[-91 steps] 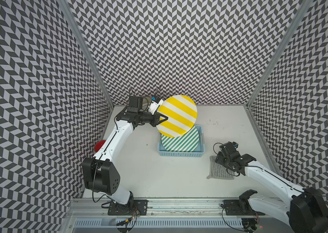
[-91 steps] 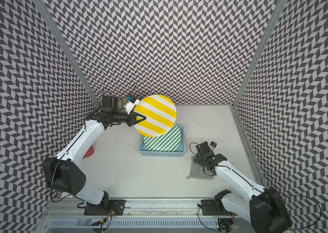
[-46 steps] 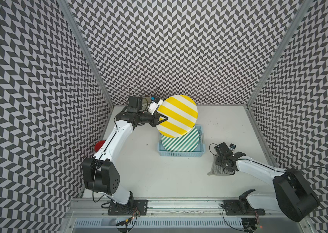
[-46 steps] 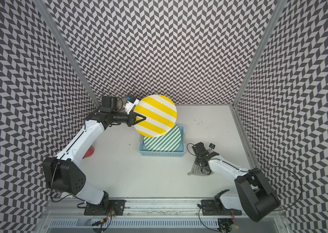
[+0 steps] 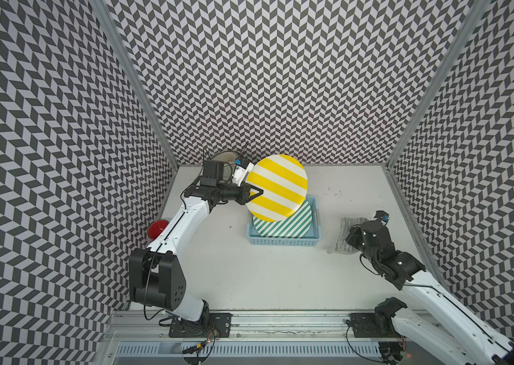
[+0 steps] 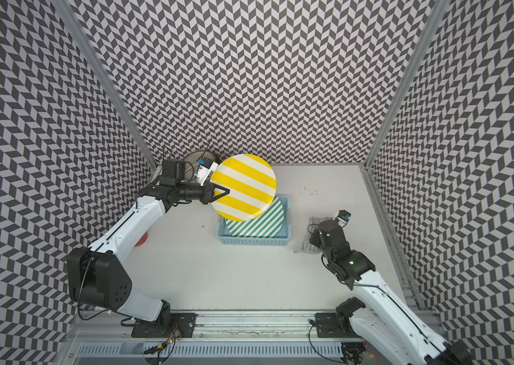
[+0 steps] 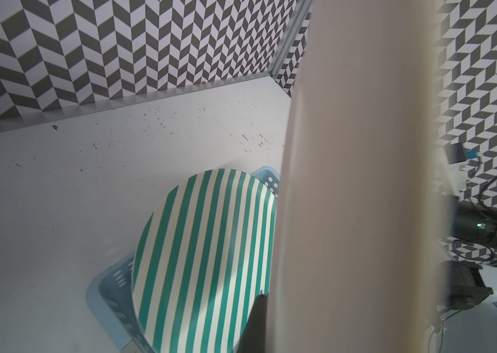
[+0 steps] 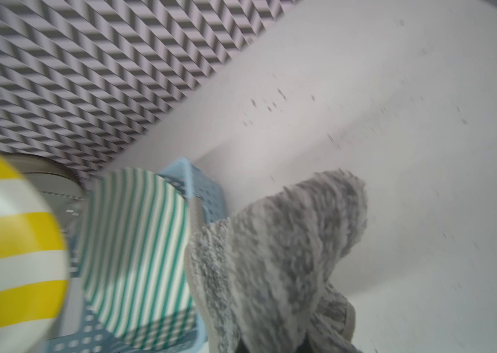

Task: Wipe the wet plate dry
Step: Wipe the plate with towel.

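**Q:** What does the step in hand call for?

**A:** At frame centre the left hand (image 5: 254,192), clamped on its rim, holds the round yellow-and-white striped plate (image 5: 277,186) tilted. At right, the right hand (image 5: 353,235) is closed on the grey fluffy cloth (image 8: 271,259). That cloth should probably be carried across and pressed flat.

**Q:** What is the count?

**A:** There are two plates, counting the green-striped plate (image 5: 290,221). There is one light-blue plastic basket (image 5: 281,241) and one cloth.

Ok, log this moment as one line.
left end effector: shut on yellow plate | right end effector: shut on grey cloth | wiping: not yet begun
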`<state>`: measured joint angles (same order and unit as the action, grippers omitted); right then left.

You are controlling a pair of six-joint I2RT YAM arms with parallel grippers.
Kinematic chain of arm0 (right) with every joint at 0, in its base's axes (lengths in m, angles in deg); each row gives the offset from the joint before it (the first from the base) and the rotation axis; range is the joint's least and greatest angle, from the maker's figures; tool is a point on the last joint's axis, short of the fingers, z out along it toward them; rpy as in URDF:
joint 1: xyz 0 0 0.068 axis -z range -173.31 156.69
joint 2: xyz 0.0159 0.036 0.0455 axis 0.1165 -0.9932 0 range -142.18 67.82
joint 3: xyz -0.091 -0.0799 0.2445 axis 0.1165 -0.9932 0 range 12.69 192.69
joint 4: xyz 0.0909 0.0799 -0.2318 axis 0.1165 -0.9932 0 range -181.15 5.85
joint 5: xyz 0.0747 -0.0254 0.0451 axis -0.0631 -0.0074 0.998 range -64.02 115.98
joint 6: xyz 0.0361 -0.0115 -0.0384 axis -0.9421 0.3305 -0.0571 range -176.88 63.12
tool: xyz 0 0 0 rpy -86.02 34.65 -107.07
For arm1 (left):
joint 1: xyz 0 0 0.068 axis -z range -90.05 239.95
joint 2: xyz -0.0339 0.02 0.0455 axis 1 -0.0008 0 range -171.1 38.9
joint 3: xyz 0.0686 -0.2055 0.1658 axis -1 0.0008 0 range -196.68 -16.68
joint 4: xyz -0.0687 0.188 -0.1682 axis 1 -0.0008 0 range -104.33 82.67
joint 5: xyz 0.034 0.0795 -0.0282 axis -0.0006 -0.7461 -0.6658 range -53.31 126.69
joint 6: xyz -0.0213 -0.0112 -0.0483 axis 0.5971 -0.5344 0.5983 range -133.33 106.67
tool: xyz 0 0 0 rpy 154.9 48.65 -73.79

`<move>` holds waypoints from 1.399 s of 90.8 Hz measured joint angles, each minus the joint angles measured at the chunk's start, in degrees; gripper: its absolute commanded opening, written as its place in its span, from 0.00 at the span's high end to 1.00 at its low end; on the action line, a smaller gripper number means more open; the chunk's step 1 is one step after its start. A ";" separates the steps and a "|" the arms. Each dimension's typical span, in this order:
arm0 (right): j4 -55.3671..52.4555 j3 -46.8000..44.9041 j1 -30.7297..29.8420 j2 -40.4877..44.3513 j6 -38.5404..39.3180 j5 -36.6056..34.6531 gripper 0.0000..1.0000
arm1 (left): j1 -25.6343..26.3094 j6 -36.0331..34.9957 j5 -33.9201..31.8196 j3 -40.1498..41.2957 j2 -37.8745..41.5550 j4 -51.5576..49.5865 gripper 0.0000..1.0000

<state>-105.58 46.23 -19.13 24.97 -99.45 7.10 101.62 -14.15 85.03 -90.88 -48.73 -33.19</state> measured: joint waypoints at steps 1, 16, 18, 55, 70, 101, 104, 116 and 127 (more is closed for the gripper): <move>1.03 0.00 0.00 0.92 0.63 0.07 1.00 | 0.02 0.28 0.02 0.24 0.00 0.26 1.00; 13.49 1.25 0.02 3.93 8.17 6.45 1.00 | 1.95 2.99 0.55 1.64 0.00 2.67 1.00; 14.80 2.25 0.00 2.60 8.87 8.22 1.00 | 2.27 3.08 0.92 1.64 0.00 2.91 1.00; 20.04 33.68 -9.40 -29.29 19.15 24.83 1.00 | 6.73 1.75 5.97 1.09 0.00 2.34 1.00; 22.29 40.87 -13.75 -37.18 20.28 22.62 1.00 | 7.56 1.68 6.01 0.98 0.00 2.16 1.00; 23.17 46.01 -16.70 -46.01 17.53 12.52 1.00 | 8.09 2.40 3.96 0.13 -0.50 0.26 1.00; 23.04 46.01 -16.68 -45.92 17.11 10.80 1.00 | 8.13 2.49 3.69 0.13 -0.50 0.15 1.00; 22.84 43.58 -14.95 -43.93 15.10 5.05 1.00 | 8.20 2.64 2.93 0.11 -0.50 -0.09 1.00; 21.84 38.71 -10.69 -39.91 12.83 2.71 1.00 | 8.24 2.75 2.54 0.09 -0.50 -0.35 1.00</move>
<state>-83.75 84.94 -29.82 -14.94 -86.62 9.81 109.86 -11.40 87.56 -90.79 -49.24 -33.54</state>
